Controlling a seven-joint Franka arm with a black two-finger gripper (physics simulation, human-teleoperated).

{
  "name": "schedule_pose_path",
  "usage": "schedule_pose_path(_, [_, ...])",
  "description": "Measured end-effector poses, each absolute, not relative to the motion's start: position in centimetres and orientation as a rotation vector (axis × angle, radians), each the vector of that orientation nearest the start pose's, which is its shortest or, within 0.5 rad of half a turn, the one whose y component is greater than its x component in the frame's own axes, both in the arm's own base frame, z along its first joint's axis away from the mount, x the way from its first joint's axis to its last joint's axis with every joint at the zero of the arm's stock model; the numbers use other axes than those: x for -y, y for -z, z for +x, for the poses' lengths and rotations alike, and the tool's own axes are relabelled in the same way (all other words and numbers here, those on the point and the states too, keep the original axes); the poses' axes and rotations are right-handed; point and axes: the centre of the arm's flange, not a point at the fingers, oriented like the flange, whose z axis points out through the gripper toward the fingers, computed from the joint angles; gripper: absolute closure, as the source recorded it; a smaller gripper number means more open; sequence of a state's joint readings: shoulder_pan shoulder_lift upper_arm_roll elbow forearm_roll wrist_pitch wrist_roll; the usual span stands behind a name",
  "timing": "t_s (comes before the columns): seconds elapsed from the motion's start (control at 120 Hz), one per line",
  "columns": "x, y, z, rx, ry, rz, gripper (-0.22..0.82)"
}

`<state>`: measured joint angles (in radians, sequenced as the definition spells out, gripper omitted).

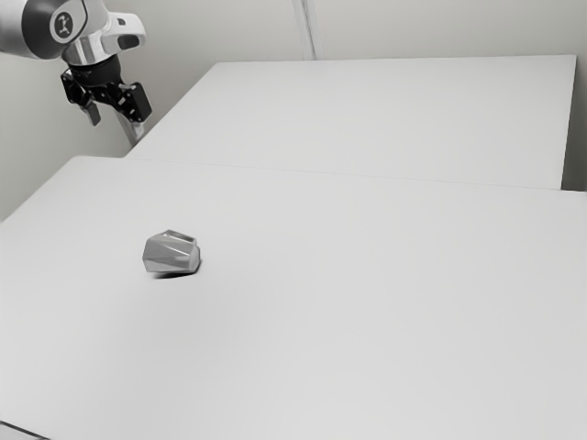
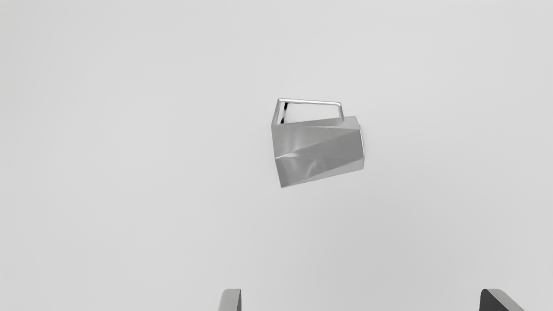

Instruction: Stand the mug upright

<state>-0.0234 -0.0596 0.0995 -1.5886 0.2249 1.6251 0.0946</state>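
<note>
The gripper (image 1: 116, 126) hangs high above the table at the exterior view's upper left, well apart from the mug. A grey faceted mug (image 1: 171, 253) lies on its side on the white table (image 1: 348, 293), left of the middle in the exterior view. In the wrist view the mug (image 2: 319, 149) shows its angular handle at one side, and bare table surrounds it. Its fingertips wide apart, the gripper (image 2: 360, 300) is open with nothing between them.
Behind the near table, a second white surface (image 1: 367, 119) stretches toward the wall. A thin dark line (image 1: 23, 430) crosses the exterior view's bottom left corner.
</note>
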Motion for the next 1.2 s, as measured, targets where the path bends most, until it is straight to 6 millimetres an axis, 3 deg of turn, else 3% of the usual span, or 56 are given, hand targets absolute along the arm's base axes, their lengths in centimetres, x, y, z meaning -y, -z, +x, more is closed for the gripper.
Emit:
schedule_pose_path(0.217, [-6.9,-65.3,53.7,-0.023,0.109,-2.915,0.00])
schedule_pose_path(0.342, [-9.5,-64.2,53.4,0.058,0.080,-2.965,0.00])
schedule_pose_path(0.408, [-12.6,-62.0,52.9,0.176,0.025,-3.055,0.00])
schedule_pose_path(0.592, [-24.3,-54.7,51.1,0.614,-0.132,-3.257,0.00])
schedule_pose_path(0.65, [-26.7,-52.3,50.9,0.706,-0.171,-3.307,0.00])
schedule_pose_path(0.833, [-28.2,-44.7,53.6,0.775,-0.286,-3.474,0.00])
schedule_pose_path(1.017, [-31.9,-38.0,54.4,0.885,-0.319,-3.594,0.00])
schedule_pose_path(1.2, [-32.1,-35.0,56.6,0.859,-0.214,-3.697,0.00])
